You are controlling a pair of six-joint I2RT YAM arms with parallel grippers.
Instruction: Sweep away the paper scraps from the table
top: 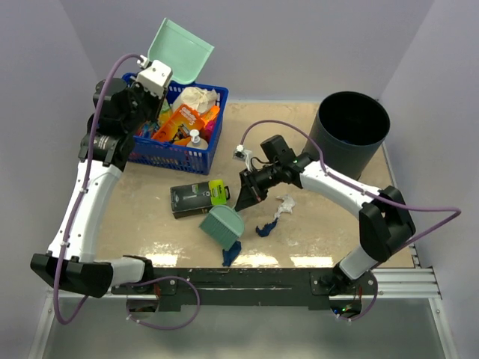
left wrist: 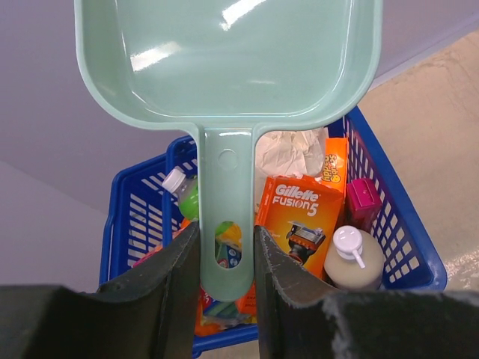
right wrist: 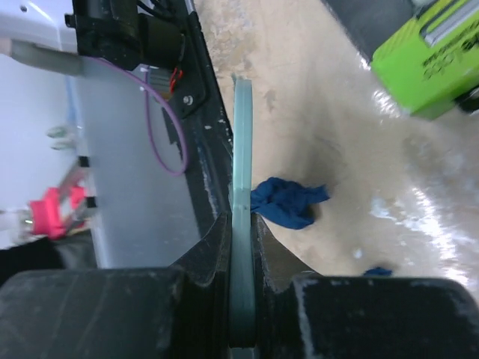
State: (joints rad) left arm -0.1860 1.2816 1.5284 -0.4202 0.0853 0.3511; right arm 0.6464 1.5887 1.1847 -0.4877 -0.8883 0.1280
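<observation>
We are at the start: both tools are held, but no scrap is in the dustpan (left wrist: 224, 60) yet. Nearest to us, a dark blue scrap (top: 231, 253) lies on the tabletop (top: 314, 239), just beside the brush (top: 222, 224), on its near side by the black front edge. It is a bit long, and its long way runs from the front edge away from us. The right claw (top: 245, 199) is clenched on the brush. A second dark blue scrap (top: 266, 226) sits near the brush's right side, and a whitish scrap (top: 285, 203) lies a little further right and back. The three make a slanted row. Far behind the brush, the left claw (left wrist: 227, 262) grips the dustpan by its handle, up over the blue basket (left wrist: 131, 224), mouth pointing up and away. Next, we think the dustpan must come down flat beside the scraps, mouth facing the brush.
</observation>
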